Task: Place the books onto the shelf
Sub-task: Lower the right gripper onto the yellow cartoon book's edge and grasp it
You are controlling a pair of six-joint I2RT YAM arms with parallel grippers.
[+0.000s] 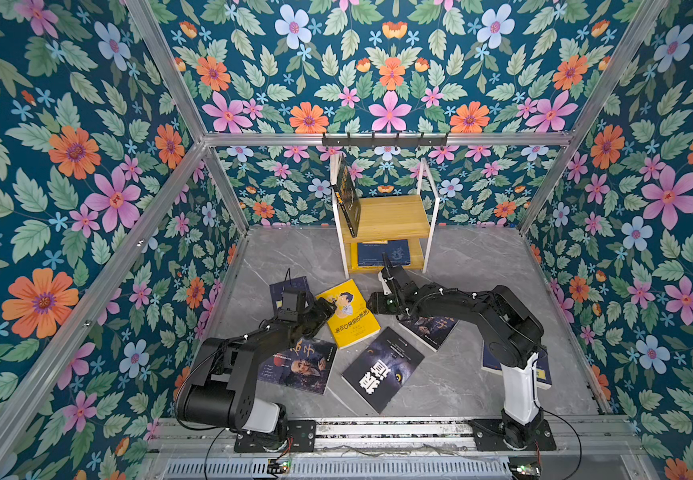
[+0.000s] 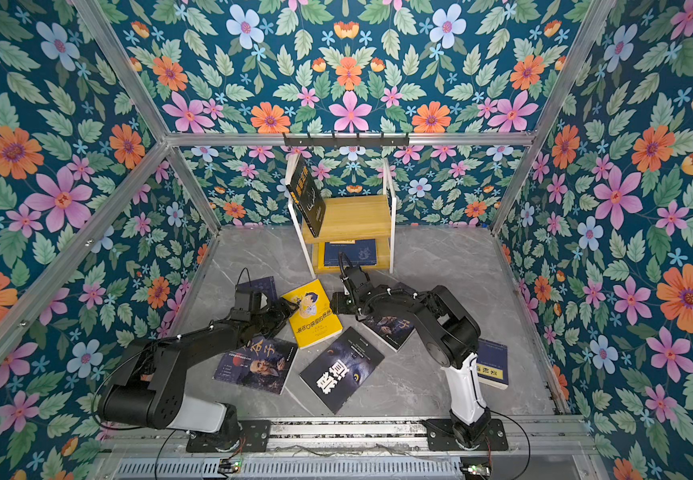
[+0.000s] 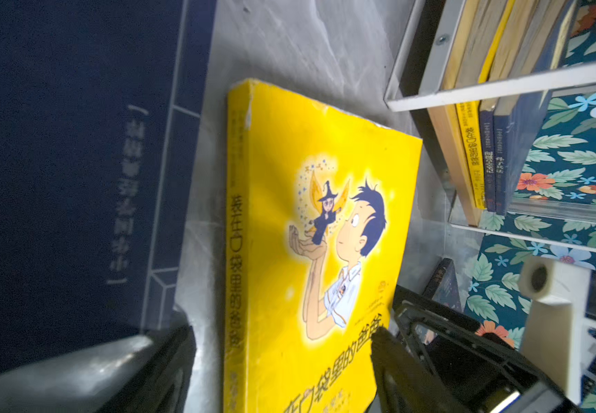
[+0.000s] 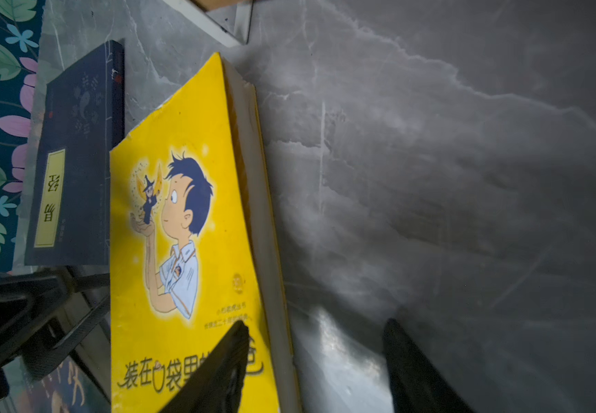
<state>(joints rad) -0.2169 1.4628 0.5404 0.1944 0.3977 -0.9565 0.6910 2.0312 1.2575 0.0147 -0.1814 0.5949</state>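
Lab test booth — aluminium frame [image 1: 253,139], floral wallpaper panels [image 1: 378,62]

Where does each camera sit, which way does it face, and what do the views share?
Top views: high at the front, looking down toward the shelf; left arm and right arm show.
Left wrist: low over the table, facing the yellow book spine-on; open left gripper shows.
Right wrist: low opposite, facing that book's page edge; open right gripper shows.
Shared by all: the yellow book.
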